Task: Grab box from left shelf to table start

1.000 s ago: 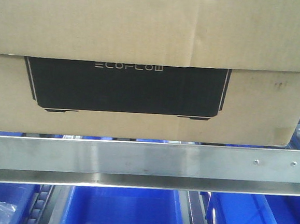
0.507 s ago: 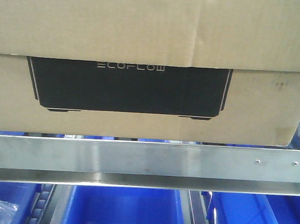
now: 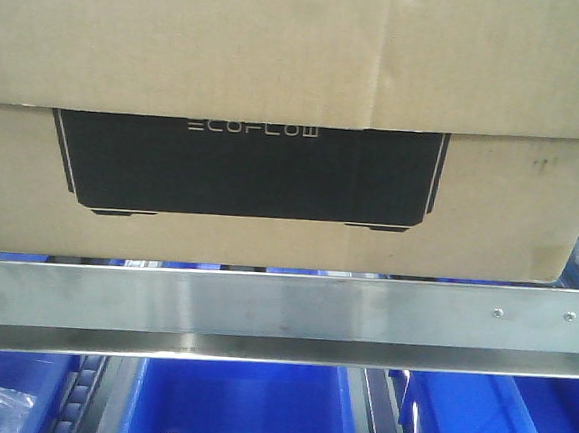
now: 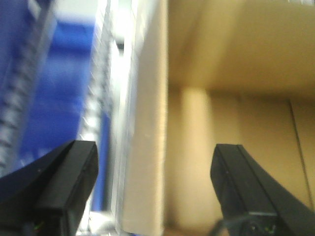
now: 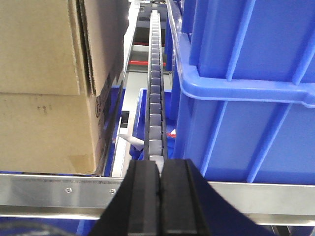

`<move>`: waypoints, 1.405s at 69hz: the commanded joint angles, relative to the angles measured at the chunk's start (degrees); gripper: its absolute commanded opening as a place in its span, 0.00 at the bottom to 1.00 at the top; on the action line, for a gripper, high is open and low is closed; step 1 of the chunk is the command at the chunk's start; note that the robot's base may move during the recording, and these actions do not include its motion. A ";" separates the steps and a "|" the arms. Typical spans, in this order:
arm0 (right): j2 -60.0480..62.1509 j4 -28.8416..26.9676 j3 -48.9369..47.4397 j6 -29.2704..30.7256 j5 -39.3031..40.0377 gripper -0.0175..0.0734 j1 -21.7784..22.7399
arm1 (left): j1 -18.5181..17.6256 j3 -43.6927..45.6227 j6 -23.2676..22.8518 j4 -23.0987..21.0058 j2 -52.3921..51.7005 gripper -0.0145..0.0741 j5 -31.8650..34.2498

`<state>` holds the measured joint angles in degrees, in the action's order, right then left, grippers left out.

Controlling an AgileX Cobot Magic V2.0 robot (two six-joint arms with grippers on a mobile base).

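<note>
On the left shelf point(image 3: 374, 414), just behind the front rail point(image 3: 282, 316), the box point(image 3: 281, 75). Under the rail, bins point(image 3: 244, 414) side by side. Right of the box a roller track point(image 5: 155, 88), then an upper bin point(image 5: 246, 98). Before the rail, in line with the track, the right pincer point(image 5: 161, 169).

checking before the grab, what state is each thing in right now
box, resting on the left shelf behind its steel rail, not held
left gripper, open, box edge showing between its fingers
right gripper, shut, nothing in it, pointing along the roller track
blue bin, upright on the shelf, right of the box
</note>
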<state>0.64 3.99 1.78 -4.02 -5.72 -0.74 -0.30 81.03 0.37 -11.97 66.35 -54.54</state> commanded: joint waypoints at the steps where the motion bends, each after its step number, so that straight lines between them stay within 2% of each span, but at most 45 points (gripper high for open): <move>1: 0.74 0.56 -1.09 0.07 5.41 0.25 0.32 | -0.03 5.51 -0.37 -1.92 3.61 0.60 -0.74; 12: 0.74 0.56 -1.09 0.07 5.41 0.25 0.32 | -0.03 8.86 4.20 -3.12 10.17 0.60 -2.24; 43: 0.74 0.56 -1.09 0.07 6.53 0.25 0.32 | -0.15 9.24 5.22 -3.39 18.90 0.60 -1.59; 50: 0.74 0.56 -1.09 0.07 8.41 0.25 0.32 | -0.15 9.24 5.22 -3.39 19.05 0.52 -1.59; 59: 0.74 0.56 -1.09 0.07 11.41 0.25 0.32 | -0.15 9.24 5.22 -3.39 19.05 0.32 -1.59; 73: 0.74 0.56 -1.09 0.07 11.56 0.25 0.32 | -0.15 9.24 5.22 -3.39 19.05 0.04 -1.83; 86: 0.74 -1.71 -2.67 0.02 11.58 0.25 0.32 | -0.15 9.24 5.22 -4.02 19.05 0.05 -2.05; 97: 0.62 -2.89 -8.92 0.02 7.16 0.25 0.32 | -0.15 9.24 3.77 -5.45 19.05 0.05 -0.38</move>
<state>0.64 1.56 -2.45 -4.02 -1.47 -0.74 -0.63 88.70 8.35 -13.11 87.31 -58.72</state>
